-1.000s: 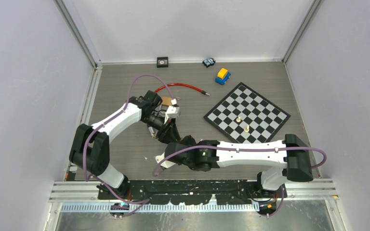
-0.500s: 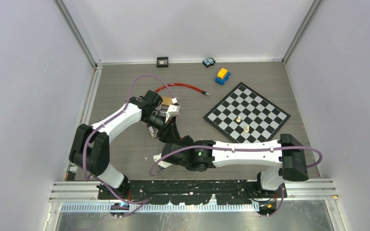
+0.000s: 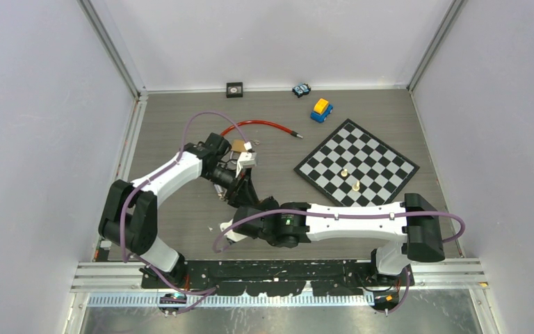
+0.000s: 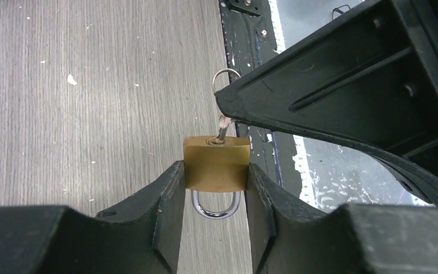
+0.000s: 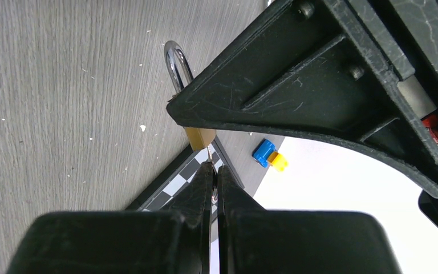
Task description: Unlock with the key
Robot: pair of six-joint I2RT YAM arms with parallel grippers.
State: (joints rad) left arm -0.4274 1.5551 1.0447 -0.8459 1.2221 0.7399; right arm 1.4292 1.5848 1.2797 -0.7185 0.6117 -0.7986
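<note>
A chessboard (image 3: 382, 163) lies cornerwise, with two pale chess pieces (image 3: 345, 172) standing on it. Just behind it sits a yellow and blue toy car (image 3: 321, 109), with a smaller dark toy car (image 3: 301, 90) farther back. A red cable (image 3: 264, 125) curves to its left.

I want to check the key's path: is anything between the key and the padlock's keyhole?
Nothing visible stands between them. The key, pinched by the right gripper, sits in the keyhole of the padlock, which the left gripper clamps.
</note>
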